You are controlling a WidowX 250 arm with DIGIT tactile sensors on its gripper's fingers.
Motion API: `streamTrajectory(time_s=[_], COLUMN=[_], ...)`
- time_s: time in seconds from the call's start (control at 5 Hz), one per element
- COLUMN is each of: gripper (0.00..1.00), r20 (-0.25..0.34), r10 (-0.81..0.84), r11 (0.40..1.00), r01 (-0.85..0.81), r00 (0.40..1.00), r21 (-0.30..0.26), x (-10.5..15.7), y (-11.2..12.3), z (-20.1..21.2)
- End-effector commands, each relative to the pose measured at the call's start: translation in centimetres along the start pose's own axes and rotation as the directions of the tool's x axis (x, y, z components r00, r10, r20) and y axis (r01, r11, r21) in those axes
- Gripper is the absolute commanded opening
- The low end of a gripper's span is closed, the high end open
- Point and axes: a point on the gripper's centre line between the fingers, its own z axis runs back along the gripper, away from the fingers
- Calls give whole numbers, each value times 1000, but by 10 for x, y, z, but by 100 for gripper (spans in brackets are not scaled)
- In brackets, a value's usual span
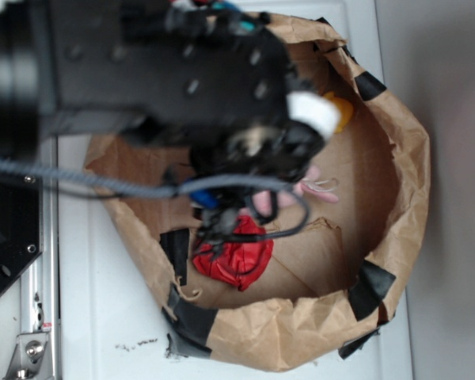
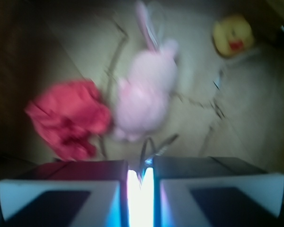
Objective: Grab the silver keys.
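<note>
Pincer (image 2: pixel 141 182) nipping silver keys (image 2: pixel 154 147) – wrist view only, arm-hidden outside.

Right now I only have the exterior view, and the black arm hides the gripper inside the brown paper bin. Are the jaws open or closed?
Observer: In the wrist view the gripper has its jaws nearly together, with only a narrow bright slit between them.
Operator: Is anything in that slit?
Observer: Thin wire loops of the silver keys stick up out of it, so it seems shut on them, though the picture is blurred.
Operator: Where is the pink plush bunny from there?
Observer: The pink plush bunny lies just beyond the keys, against the crumpled red cloth towards the picture's left.
</note>
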Motion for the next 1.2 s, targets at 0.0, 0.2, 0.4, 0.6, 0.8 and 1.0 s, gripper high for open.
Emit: streamTrajectory(time_s=[0.0,0.2,0.4,0.6,0.8,1.0], gripper=[0,0,0,0,0,0], r20=[103,105,127,126,120,118], r10=[35,-12,-26,-30,-25,-10], r11=[998,999,998,999,999,999], r01=[-29,15,32,35,30,15], r00=[994,994,992,992,992,993], r21=[-61,-34,-47,-39,-39,-41], x=[5,-3,-7,-7,-6,-5], y=[19,10,7,6,5,4], z=[34,25,26,22,20,18])
